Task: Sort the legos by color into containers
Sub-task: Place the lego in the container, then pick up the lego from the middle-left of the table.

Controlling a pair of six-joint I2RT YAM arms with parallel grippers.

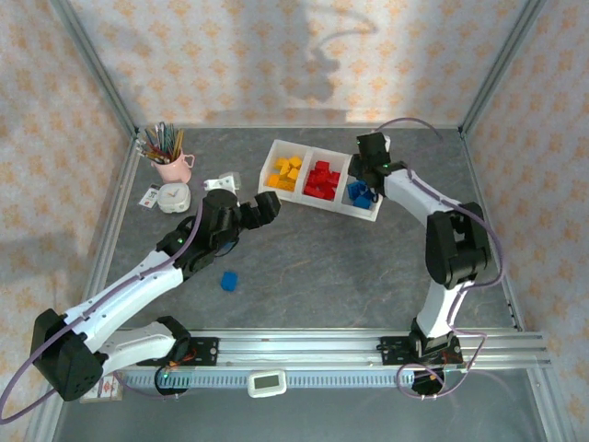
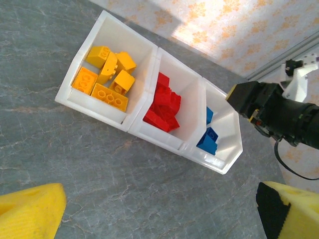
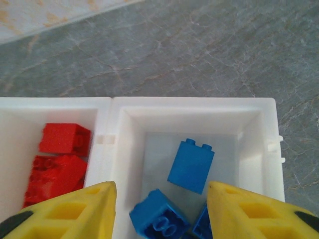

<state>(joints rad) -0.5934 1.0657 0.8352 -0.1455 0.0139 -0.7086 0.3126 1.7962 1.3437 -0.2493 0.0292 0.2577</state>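
The containers are three joined white bins (image 1: pixel 276 147). Yellow legos (image 1: pixel 286 173) fill the left bin, red legos (image 1: pixel 321 180) the middle one, blue legos (image 1: pixel 361 193) the right one. One blue lego (image 1: pixel 229 280) lies loose on the table below the left arm. My right gripper (image 3: pixel 162 211) hangs open over the blue bin (image 3: pixel 124 107), with blue legos (image 3: pixel 191 166) lying beneath and nothing held between its yellow fingers (image 3: pixel 249 209). My left gripper (image 2: pixel 159 214) is open and empty above bare table, short of the tray's (image 2: pixel 164 140) near side, its fingers (image 2: pixel 30 211) wide apart.
A pink cup of pencils (image 1: pixel 170 161), a small white clock (image 1: pixel 173 196) and a small white object (image 1: pixel 221 184) stand at the back left. Metal frame posts border the table, and a rail (image 1: pixel 368 345) runs along the near edge.
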